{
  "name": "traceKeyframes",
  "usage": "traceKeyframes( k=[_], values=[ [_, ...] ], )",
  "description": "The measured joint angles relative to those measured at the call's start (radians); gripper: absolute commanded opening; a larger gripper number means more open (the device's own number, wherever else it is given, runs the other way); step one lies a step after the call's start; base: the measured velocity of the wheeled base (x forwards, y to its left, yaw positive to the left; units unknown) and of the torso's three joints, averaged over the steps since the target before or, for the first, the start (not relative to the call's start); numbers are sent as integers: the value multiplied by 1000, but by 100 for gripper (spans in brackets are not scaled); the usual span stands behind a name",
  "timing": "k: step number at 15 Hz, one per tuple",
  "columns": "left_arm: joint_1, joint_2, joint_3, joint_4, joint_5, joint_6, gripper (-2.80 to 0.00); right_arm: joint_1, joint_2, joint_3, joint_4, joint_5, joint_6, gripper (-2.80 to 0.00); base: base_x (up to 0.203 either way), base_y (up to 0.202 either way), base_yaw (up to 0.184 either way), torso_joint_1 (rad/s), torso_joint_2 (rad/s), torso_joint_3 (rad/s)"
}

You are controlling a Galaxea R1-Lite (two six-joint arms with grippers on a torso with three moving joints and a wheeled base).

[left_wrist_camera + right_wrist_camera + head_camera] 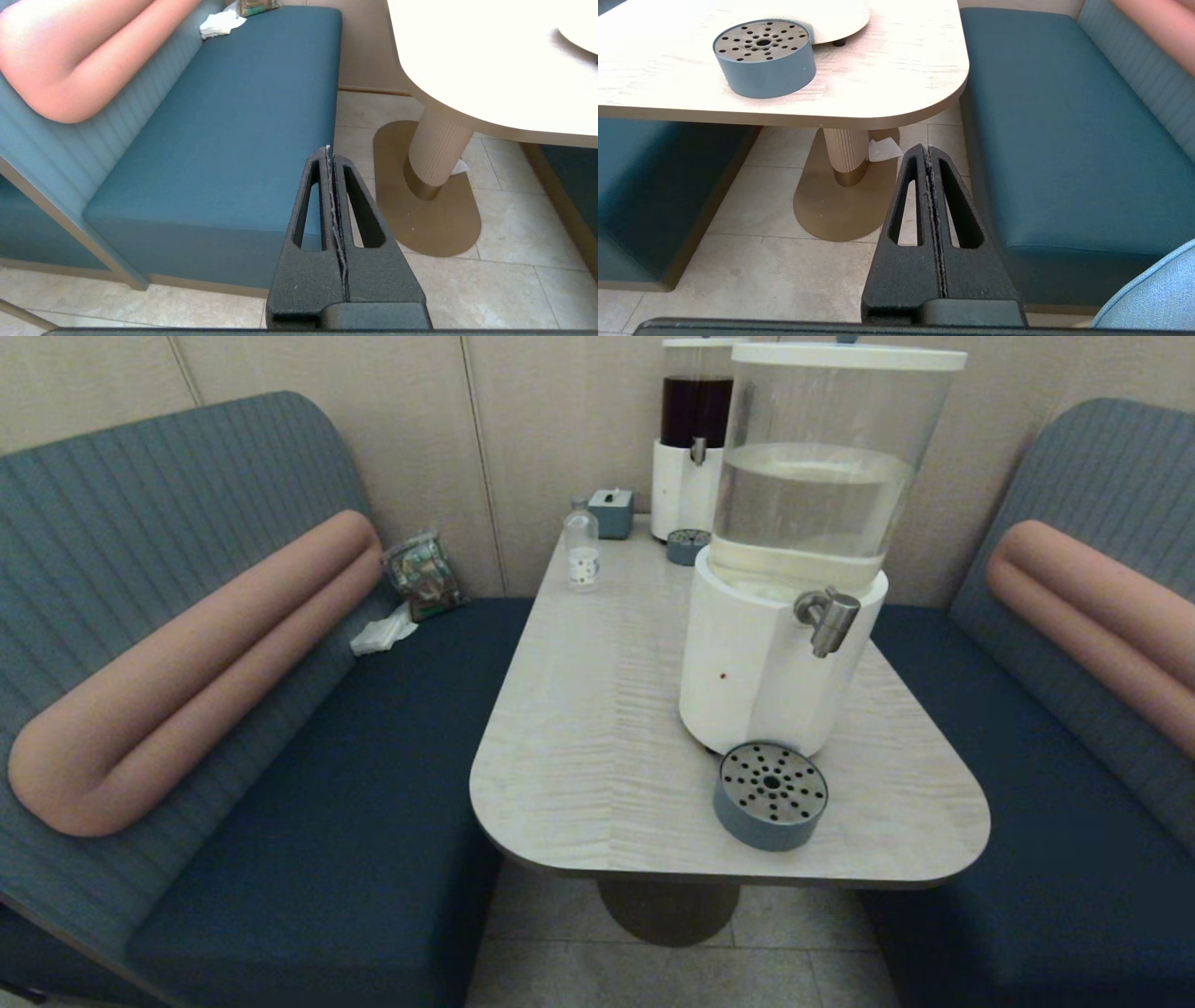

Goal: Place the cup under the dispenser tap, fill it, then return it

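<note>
My left pincer (pixel 332 161) and right pincer (pixel 928 158) hang low with fingers pressed together, holding nothing. Ahead of the right one sits the drip tray (pixel 764 56), the tap (pixel 828 619) above it. I see the cup at the table's far left, so I'd fetch it first.

A pale wood-grain table (pixel 597 737) with rounded corners stands on a ribbed pedestal (pixel 845 149) with a brass-coloured oval foot (pixel 831 210). Dark blue booth seats (pixel 355 784) flank it on both sides, each with a ribbed back and a salmon-pink bolster (pixel 187 672). Beige panelled walls (pixel 551 429) close the nook; the floor (pixel 784 266) is light tile.
</note>
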Motion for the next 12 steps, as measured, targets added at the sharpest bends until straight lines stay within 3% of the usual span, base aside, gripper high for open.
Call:
traceKeyframes(
  k=[12],
  values=[
    [0, 0, 0, 0, 0, 0, -280, 1, 0, 0, 3, 6, -3, -280, 0, 0, 0, 0, 0, 0]
  ],
)
